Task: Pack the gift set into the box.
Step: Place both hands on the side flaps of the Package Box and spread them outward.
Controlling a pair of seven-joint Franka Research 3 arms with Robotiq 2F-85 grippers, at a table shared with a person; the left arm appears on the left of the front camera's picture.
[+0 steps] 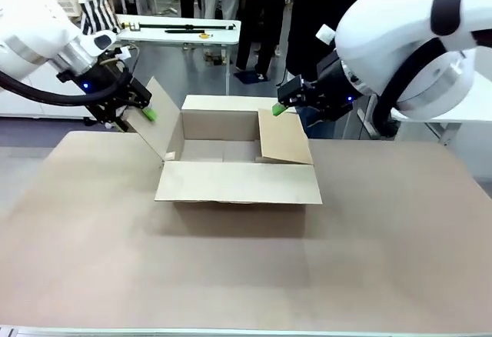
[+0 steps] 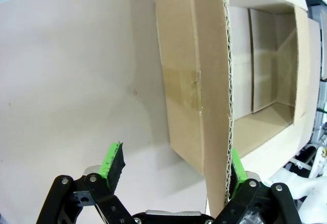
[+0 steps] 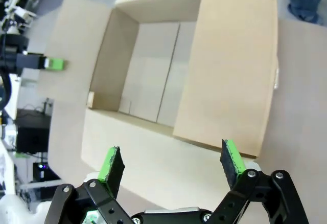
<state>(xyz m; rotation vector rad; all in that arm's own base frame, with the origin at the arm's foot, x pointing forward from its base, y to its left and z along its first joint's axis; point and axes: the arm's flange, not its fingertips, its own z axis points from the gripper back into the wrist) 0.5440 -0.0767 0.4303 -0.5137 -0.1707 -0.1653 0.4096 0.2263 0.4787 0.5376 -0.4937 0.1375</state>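
The box (image 1: 238,183) stands open in the middle of the brown table, and its inside (image 3: 153,81) is bare. No gift set shows in any view. My left gripper (image 1: 144,110) is open at the box's left flap (image 1: 157,121). In the left wrist view that flap's corrugated edge (image 2: 227,111) runs down between the fingers, close against the right pad (image 2: 235,166). My right gripper (image 1: 281,106) hovers open over the right flap (image 3: 230,65), which leans inward over the opening. Nothing is between its fingers (image 3: 110,165).
The front flap (image 1: 242,187) lies folded out toward me and the back flap (image 1: 223,104) lies folded out away from me. A person in dark clothes (image 1: 315,14) stands beyond the box. Other people and a white table (image 1: 181,29) are farther back.
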